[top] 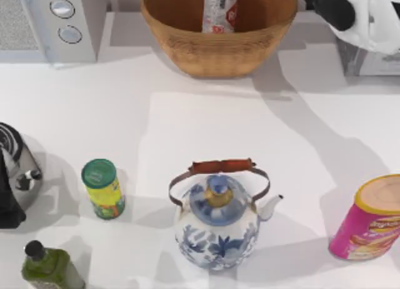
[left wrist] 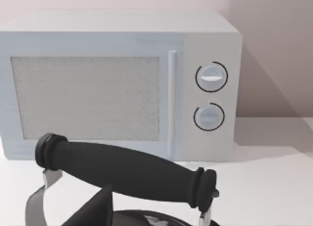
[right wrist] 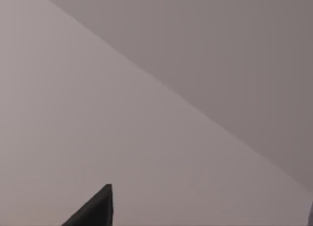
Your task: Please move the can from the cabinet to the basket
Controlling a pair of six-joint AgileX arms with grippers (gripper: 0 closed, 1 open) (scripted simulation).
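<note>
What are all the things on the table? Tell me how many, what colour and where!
basket: 1, tan wicker, back middle
can: 1, silver-white with red, standing inside the basket
microwave: 1, white with two round knobs, back left
cabinet: 1, grey, back right corner, mostly hidden by the right arm
teapot: 1, white and blue with a brown handle, front middle
green-lidded can: 1, yellow-green, left of the teapot
canister: 1, pink with a yellow lid, front right
bottle: 1, green with a black cap, front left corner
kettle: 1, silver with a black handle, left edge
right arm: 1, white and black, back right corner above the cabinet
</note>
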